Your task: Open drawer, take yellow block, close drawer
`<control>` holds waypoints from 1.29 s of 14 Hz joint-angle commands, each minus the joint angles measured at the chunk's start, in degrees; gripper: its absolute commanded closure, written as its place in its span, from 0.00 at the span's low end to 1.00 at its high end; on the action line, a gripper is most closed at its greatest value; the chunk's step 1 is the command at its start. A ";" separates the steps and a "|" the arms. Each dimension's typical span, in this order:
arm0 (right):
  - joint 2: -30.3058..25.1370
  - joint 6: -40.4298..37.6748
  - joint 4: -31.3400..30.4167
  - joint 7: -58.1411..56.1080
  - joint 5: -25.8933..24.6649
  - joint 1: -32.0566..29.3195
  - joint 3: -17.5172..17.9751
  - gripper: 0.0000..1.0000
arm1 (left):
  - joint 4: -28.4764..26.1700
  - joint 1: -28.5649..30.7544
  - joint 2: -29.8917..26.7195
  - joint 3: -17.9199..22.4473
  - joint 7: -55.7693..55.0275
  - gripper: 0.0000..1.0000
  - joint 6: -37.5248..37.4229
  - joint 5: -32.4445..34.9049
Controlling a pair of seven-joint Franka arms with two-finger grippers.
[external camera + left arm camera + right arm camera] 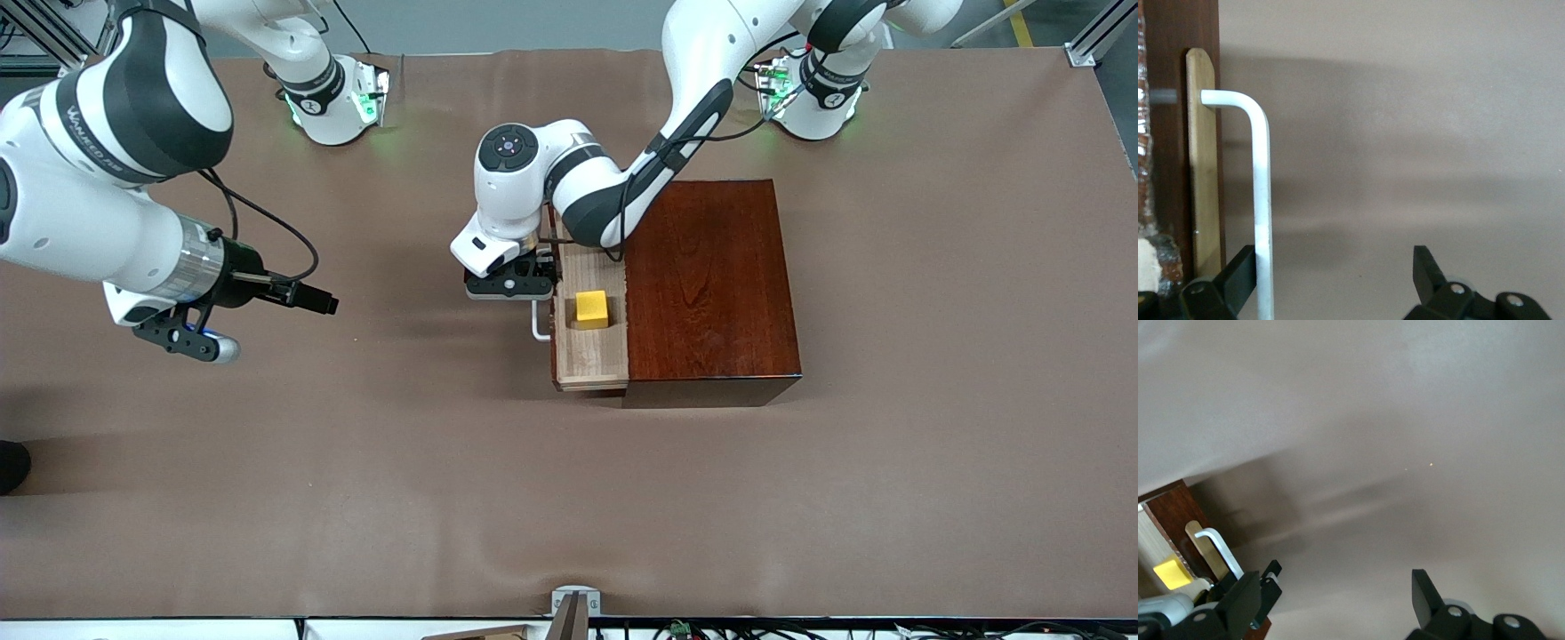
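while my left gripper [1331, 280] straddles the white u-shaped bar handle [1261, 200] with jaws spread, the pale-wood drawer [591, 342] shows the small yellow cube [591, 308]; my right gripper [1338, 603] waits over the brown table [356, 462], jaws spread.

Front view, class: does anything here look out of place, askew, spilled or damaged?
Nothing stands out. The drawer is pulled out square from the wooden box, and the yellow block sits flat inside it.
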 commanded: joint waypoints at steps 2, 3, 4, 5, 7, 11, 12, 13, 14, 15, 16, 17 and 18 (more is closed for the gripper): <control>-0.33 -0.61 0.38 4.41 0.53 -0.95 -0.91 0.00 | 2.33 -0.90 1.38 -0.28 -0.64 0.00 7.34 -1.48; -0.15 -0.61 0.38 4.41 0.44 -3.31 -1.17 0.00 | 2.33 -0.89 1.38 -0.28 -0.64 0.00 7.34 -1.48; 0.02 -0.52 0.29 3.80 0.36 -5.94 -1.18 0.00 | 2.33 -0.89 1.29 -0.28 -0.64 0.00 7.25 -1.48; 0.37 -0.52 0.29 3.36 0.36 -8.32 -1.18 0.00 | 2.33 -0.89 1.29 -0.28 -0.64 0.00 7.25 -1.48; 1.69 -0.44 0.29 3.26 0.36 -11.06 -1.18 0.00 | 2.33 -0.81 1.29 -0.20 -0.64 0.00 7.16 -1.48; 5.29 2.36 0.55 3.26 -0.69 -16.24 -1.18 0.00 | 2.33 -0.72 1.21 -0.20 -0.64 0.00 6.81 -1.48; 5.56 4.38 0.47 3.26 -0.87 -16.95 -1.18 0.00 | 2.33 -0.63 1.21 -0.20 -0.55 0.00 6.20 -1.48; 6.08 5.27 0.47 3.26 -1.22 -17.65 -1.18 0.00 | 2.33 -0.63 1.12 -0.20 -0.47 0.00 5.15 -1.48; 6.26 5.28 0.55 3.18 -1.14 -18.01 -1.18 0.00 | 2.33 -0.63 0.77 -0.02 -0.38 0.00 4.27 -1.39; 6.26 5.28 0.56 3.18 -1.14 -18.01 -1.18 0.00 | 2.33 -0.54 0.59 0.07 -0.38 0.00 3.48 -1.39; 6.26 5.28 0.56 3.18 -1.14 -18.01 -1.18 0.00 | 2.33 -0.46 0.42 0.07 -0.38 0.00 2.95 -1.39; 6.26 5.28 0.64 3.18 -1.23 -18.01 -1.18 0.00 | 2.33 -0.46 0.15 0.07 -0.38 0.00 2.60 -1.39; 6.26 5.28 1.08 3.18 -1.31 -18.01 -1.18 0.00 | 2.33 -0.37 -0.28 0.15 -0.38 0.00 1.90 -1.39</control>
